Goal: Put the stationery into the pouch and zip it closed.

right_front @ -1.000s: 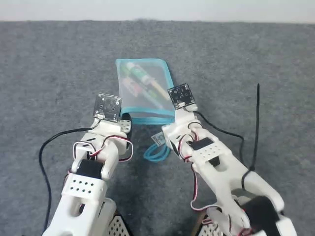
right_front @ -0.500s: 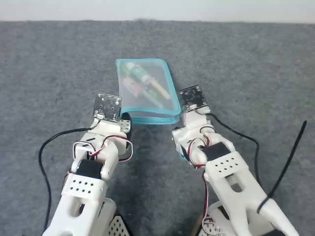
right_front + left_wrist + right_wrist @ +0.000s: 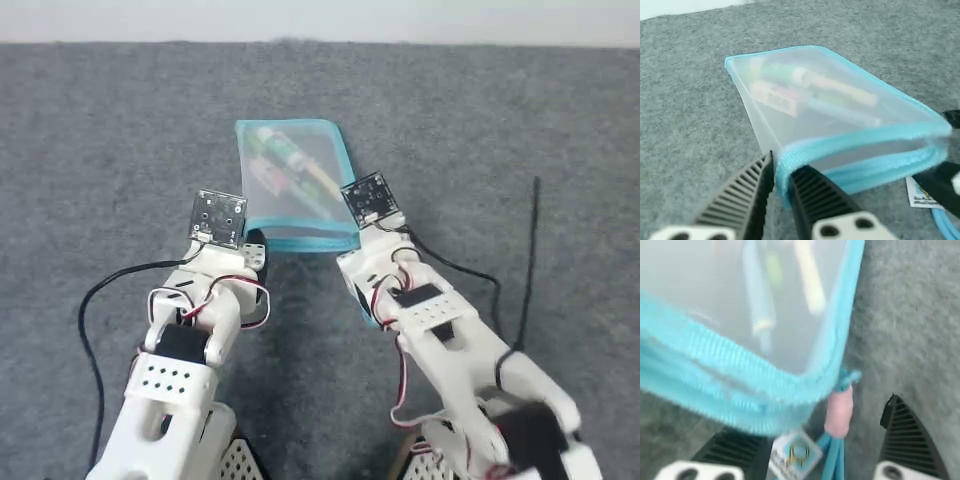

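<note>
Left end effector (image 3: 779,192) clamps a corner of the pouch (image 3: 295,185) at upper centre; right end effector (image 3: 820,440), spread apart, should close squarely on the pink zip pull (image 3: 839,412).

I'm seeing the pouch (image 3: 295,185) lying flat on the mat (image 3: 500,130), out in front of both arms, with the stationery (image 3: 290,160) sitting inside it. Its zipper edge is facing the arms. The left gripper (image 3: 782,165) is sitting at the near left corner, pinching that edge. The right gripper (image 3: 815,430) is sitting at the near right corner, fingers spread either side of the zip pull (image 3: 839,410), with the tag (image 3: 792,455) and cord (image 3: 832,462) lying right beside it.
</note>
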Tool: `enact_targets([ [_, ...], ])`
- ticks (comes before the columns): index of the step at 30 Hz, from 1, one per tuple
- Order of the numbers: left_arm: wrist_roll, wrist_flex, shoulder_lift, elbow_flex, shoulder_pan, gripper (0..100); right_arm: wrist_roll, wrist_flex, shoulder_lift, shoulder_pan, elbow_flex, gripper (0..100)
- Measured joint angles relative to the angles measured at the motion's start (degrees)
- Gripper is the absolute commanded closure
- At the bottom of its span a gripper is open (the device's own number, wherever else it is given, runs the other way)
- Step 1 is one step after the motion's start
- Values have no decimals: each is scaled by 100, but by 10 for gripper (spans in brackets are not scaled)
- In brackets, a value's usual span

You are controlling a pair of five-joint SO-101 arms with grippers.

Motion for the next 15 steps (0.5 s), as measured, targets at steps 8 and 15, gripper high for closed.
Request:
enact_targets([
  [8,0,0,0,0,0,988,18,-545,132,413,0,971],
  [15,0,0,-9,0,0,988,18,1116,-1081,484,-114,993],
])
